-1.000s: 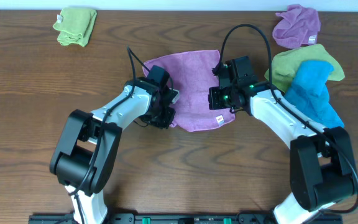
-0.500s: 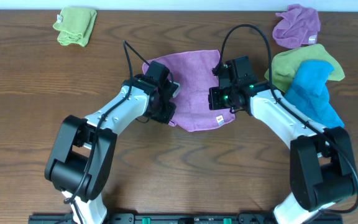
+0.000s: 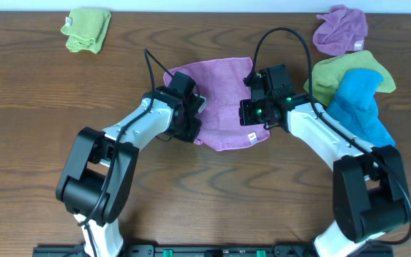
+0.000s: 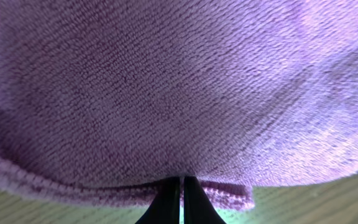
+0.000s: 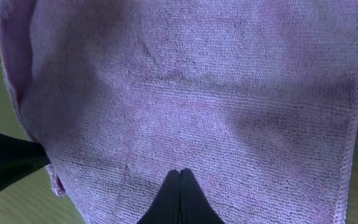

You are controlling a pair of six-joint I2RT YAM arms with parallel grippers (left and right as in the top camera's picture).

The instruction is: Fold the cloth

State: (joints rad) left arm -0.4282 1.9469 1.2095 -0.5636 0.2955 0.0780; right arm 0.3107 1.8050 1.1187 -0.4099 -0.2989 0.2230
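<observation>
cloth: the purple cloth [image 3: 220,100] lies spread mid-surface [image 3: 212,203], a bit toward the far edge, between my two arms
left tool [image 4: 182,182]: pinched closed right on the near-left hem
right tool [image 5: 179,172]: closed above the middle-right part, no fabric in the pinch as far as I can tell
step: I'd say lifting the near edge to fold it over to the far edge
tip: raise both sides evenly so the hem is taut and lands square
watch out: my left grip is only on the very hem and could slip; steer clear of the blue cloth [image 3: 359,103] by the right edge
</observation>
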